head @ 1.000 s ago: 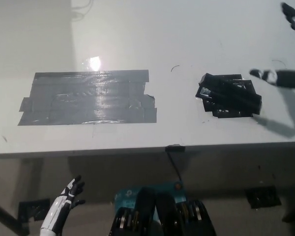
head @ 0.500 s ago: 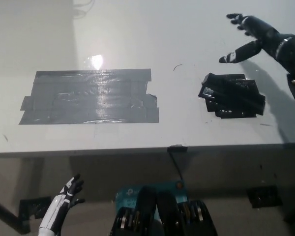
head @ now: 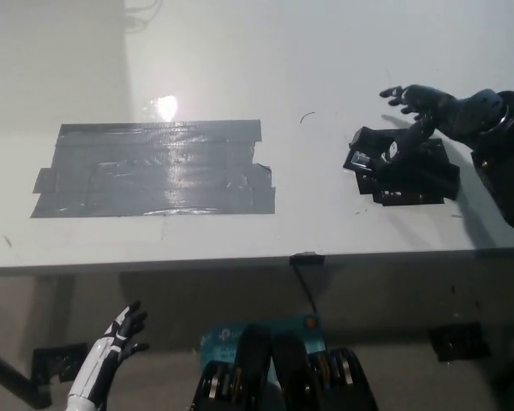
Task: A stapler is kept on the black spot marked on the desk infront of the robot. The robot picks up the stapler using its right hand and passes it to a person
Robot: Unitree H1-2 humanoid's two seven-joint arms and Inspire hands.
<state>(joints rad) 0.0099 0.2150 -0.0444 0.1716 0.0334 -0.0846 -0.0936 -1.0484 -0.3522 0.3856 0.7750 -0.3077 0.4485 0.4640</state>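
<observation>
Reaching step — black right hand [head: 424, 116] spread wide over stapler [head: 400, 160] on black spot [head: 411, 184] near desk's [head: 325, 68] right edge. Next: lower, close snugly. White left hand [head: 120, 338] resting low, fingers apart.

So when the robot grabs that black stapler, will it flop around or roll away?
Probably neither. The stapler looks like a hard, blocky bar lying flat on its black spot, so it should stay stiff and not roll. Its glossy top might be a bit slippery for the open right hand above it.
</observation>
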